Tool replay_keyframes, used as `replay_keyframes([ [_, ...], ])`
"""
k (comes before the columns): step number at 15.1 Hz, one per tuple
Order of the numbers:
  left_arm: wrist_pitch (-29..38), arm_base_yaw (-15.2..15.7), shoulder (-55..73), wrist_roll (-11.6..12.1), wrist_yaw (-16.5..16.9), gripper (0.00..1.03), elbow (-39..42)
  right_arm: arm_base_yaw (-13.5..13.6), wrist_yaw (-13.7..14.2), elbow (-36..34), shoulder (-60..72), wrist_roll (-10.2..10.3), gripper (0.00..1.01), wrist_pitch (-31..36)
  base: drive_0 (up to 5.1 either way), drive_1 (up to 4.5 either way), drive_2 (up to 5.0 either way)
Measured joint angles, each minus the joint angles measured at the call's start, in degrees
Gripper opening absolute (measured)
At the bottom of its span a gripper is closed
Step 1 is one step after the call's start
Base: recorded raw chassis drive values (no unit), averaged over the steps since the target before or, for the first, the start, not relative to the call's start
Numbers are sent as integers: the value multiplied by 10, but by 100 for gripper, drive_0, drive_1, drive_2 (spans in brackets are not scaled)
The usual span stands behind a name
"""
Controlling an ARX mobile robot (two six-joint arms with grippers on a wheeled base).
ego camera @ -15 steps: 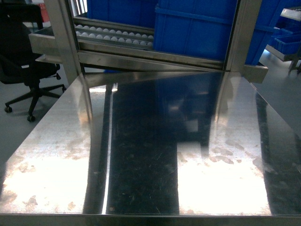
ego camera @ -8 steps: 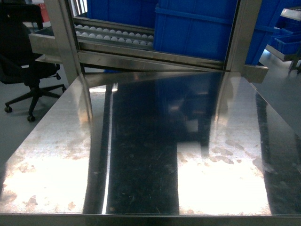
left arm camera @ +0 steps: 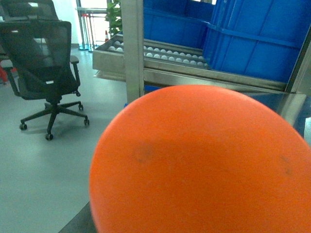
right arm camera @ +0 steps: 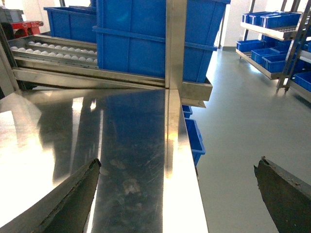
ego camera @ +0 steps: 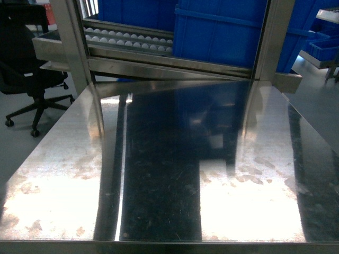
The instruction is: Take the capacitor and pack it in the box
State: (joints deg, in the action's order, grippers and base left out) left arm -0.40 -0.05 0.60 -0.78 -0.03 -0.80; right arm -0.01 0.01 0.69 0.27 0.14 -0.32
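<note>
Two blue bins (ego camera: 222,32), steel table (ego camera: 169,174)

Steel table (ego camera: 169,174), blue bins (ego camera: 222,32), black office chair (left arm camera: 43,63), grey floor (right arm camera: 238,121)

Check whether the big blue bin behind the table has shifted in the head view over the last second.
No. The blue bin keeps its place against the steel post beside it.

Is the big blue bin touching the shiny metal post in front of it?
Cannot tell. In the right wrist view the metal post overlaps the blue bin, hiding any gap. The head view shows the same overlap, so neither view settles it.
</note>
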Motion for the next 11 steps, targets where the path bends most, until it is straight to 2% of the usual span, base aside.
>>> replay_keyframes([
  [11, 1, 0, 0, 1, 0, 44, 0, 0, 0, 0, 0, 0, 98, 0, 0, 0, 0],
])
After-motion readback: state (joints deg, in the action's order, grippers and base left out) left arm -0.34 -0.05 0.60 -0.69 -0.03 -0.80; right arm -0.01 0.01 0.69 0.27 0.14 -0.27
